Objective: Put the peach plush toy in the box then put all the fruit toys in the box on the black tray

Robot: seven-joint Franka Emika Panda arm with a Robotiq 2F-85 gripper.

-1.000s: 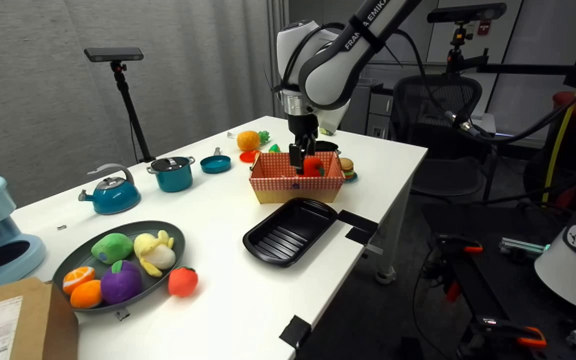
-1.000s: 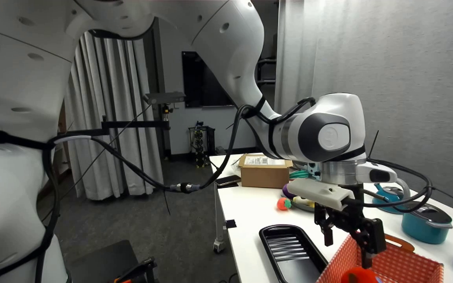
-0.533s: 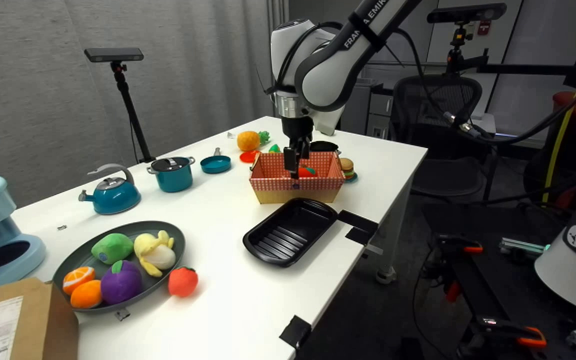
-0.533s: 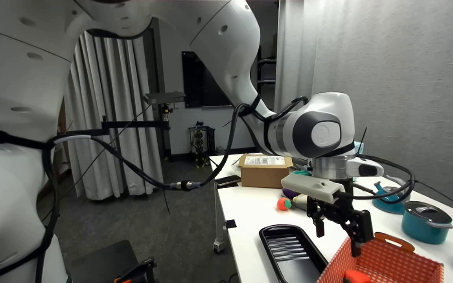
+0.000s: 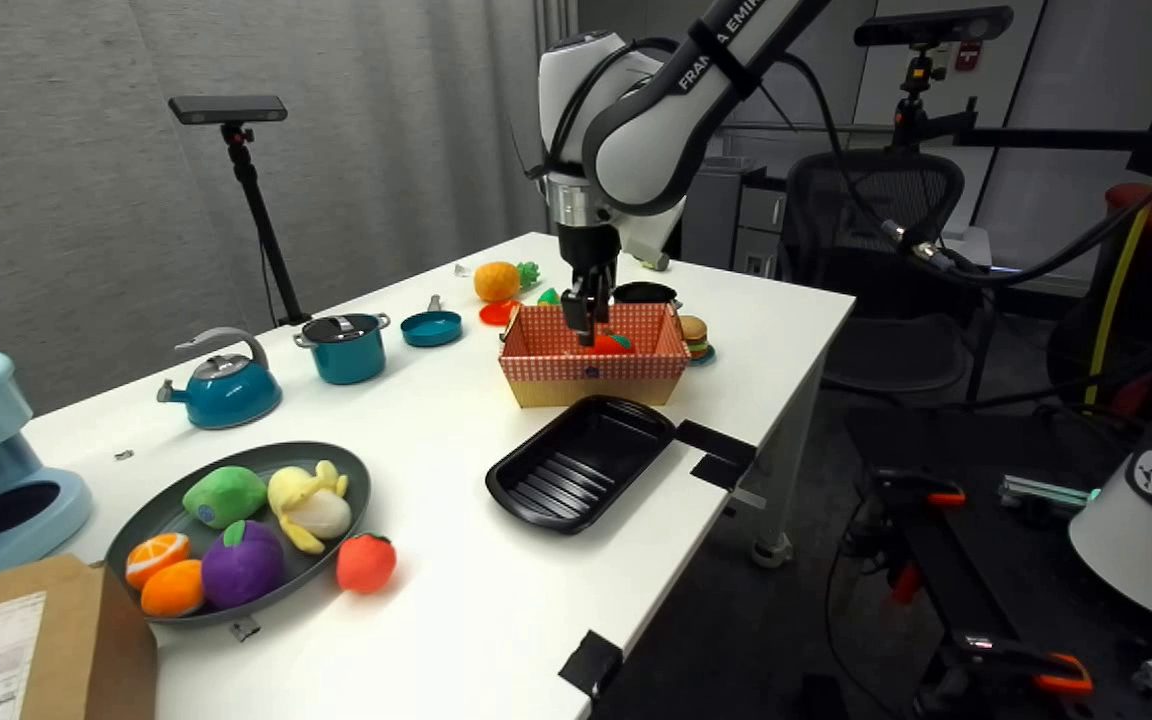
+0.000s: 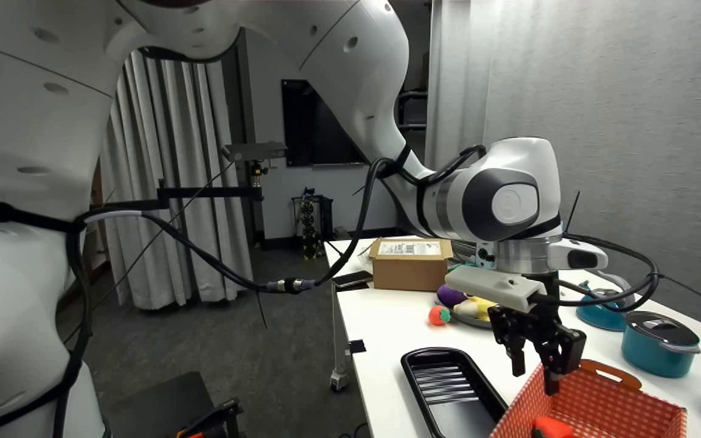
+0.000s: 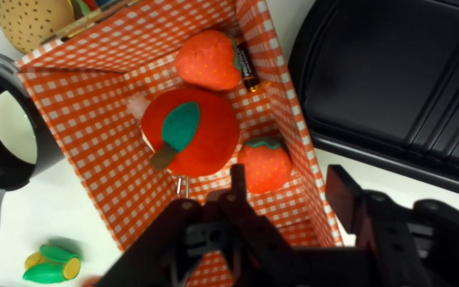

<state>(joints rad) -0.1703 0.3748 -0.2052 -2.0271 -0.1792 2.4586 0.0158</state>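
Observation:
The peach plush toy (image 7: 217, 135), red-orange with a green leaf and brown stem, lies in the box (image 7: 70, 119). It also shows in both exterior views (image 5: 612, 345) (image 6: 552, 427). The box is orange checked and stands beside the black tray (image 5: 581, 465), which holds nothing. Two strawberry toys (image 7: 209, 59) (image 7: 265, 167) lie in the box, touching or close to the peach toy. My gripper (image 7: 286, 175) is open and empty above the box; one finger is over the inside, the other outside the tray-side wall. It also shows in both exterior views (image 5: 586, 325) (image 6: 535, 378).
A dark round plate (image 5: 361, 500) holds purple, yellow, green and orange toys. A red strawberry toy (image 5: 366, 564) lies beside it. A teal pot (image 5: 346, 350), kettle (image 5: 234, 388) and pan (image 5: 431, 328) stand along the table. A battery (image 7: 249, 71) lies in the box.
The peach toy, close under the fingers a second ago, has dropped lower into the box. My gripper has moved slightly sideways, staying over the box.

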